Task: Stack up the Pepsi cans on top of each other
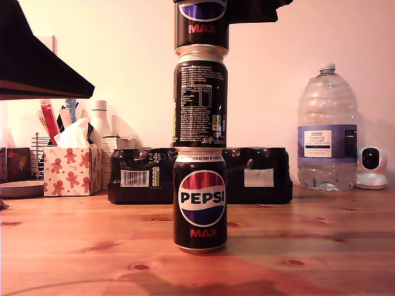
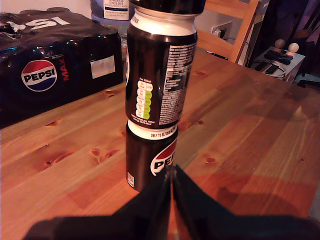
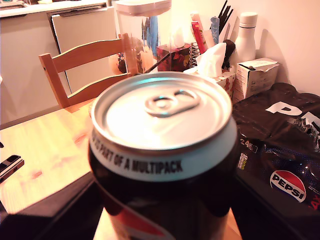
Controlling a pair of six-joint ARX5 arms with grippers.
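While three Pepsi cans are standing stacked on the tabletop (image 1: pixel 74 246), my second end effector (image 1: pixel 250 9) is clamping the top Pepsi can (image 1: pixel 201 24); my first end effector (image 2: pixel 171 176), fingers together, is sitting near the bottom Pepsi can (image 2: pixel 150 157), which is lying at its twelve o'clock.

- bottom Pepsi can (image 1: pixel 200 202): black, silver rim, red-white-blue globe, red "MAX"
- middle Pepsi can (image 1: pixel 200 102): black too, but showing its white nutrition text plus a strip of green and yellow dots
- top Pepsi can (image 1: pixel 202 24): black with red "MAX", shiny silver lid
- multipack (image 1: pixel 259 175): glossy black wrap, white barcode label
- counter (image 1: pixel 321 246): warm orangey pine with dark knots
- tissue box (image 1: pixel 71 171): white with red gingerbread men
- water bottle (image 1: pixel 327 135): clear, blue-and-white label, white cap
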